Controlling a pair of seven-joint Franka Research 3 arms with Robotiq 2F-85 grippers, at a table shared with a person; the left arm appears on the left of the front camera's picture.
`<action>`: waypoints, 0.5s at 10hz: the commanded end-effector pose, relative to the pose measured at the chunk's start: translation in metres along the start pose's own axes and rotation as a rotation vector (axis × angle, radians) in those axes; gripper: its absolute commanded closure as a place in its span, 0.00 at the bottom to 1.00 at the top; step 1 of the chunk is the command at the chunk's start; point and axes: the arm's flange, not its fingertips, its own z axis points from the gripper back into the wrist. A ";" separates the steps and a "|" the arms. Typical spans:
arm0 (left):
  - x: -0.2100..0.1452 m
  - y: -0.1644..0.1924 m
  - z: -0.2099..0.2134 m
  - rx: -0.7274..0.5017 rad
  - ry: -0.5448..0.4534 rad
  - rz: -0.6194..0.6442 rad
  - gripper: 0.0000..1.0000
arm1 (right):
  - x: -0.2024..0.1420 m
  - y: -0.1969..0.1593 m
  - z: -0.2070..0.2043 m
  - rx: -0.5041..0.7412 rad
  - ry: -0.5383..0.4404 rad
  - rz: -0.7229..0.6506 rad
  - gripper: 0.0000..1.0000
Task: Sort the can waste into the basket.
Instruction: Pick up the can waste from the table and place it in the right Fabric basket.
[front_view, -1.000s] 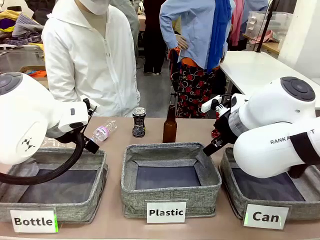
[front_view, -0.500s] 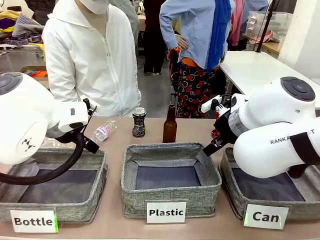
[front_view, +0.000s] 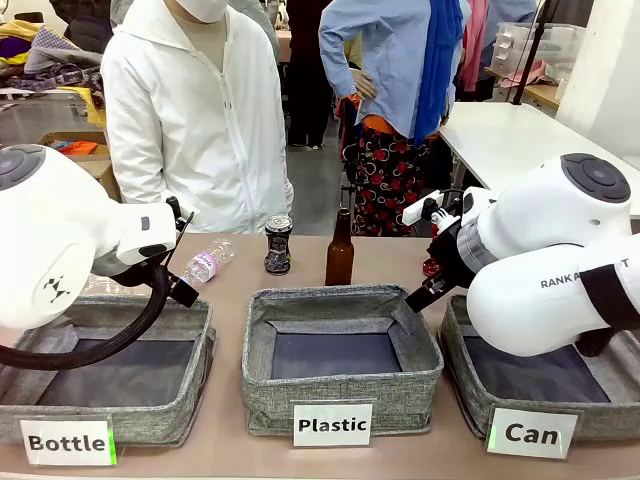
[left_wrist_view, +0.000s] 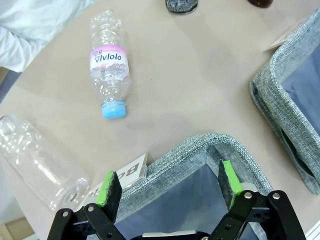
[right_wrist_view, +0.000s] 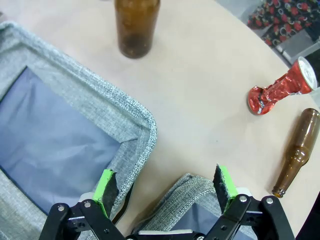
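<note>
The basket (front_view: 466, 398) labelled "Can" stands at the front right; its far left corner lies right under my open right gripper (right_wrist_view: 165, 181), whose jaws hold nothing. A crushed red can (right_wrist_view: 282, 86) lies on the table beyond that corner, and it peeks out behind the right arm in the front view (front_view: 431, 267). A dark can (front_view: 278, 244) stands upright at the far middle of the table. My left gripper (left_wrist_view: 170, 180) is open and hovers over the far corner of the "Bottle" basket (left_wrist_view: 200, 150). In the front view the right gripper (front_view: 420, 297) hangs between the two right-hand baskets.
The "Plastic" basket (front_view: 262, 395) sits in the middle, the "Bottle" basket (front_view: 190, 400) at left. An upright brown bottle (front_view: 340, 252), a lying brown bottle (right_wrist_view: 297, 150), a pink-labelled plastic bottle (left_wrist_view: 111, 75) and a clear bottle (left_wrist_view: 35, 162) are on the table. A person in white (front_view: 195, 120) stands at the far side.
The person in white has shifted a little to the right. Both arms and all things on the table are where they were.
</note>
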 end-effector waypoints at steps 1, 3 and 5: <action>0.000 0.000 0.000 0.000 0.000 0.000 0.00 | 0.000 0.000 0.000 0.000 0.000 -0.001 0.00; 0.000 0.000 0.000 0.000 0.000 0.000 0.00 | 0.000 0.000 0.000 0.000 0.000 -0.001 0.00; 0.000 0.000 0.000 0.000 0.000 0.000 0.00 | 0.000 0.000 0.000 0.000 0.000 -0.001 0.00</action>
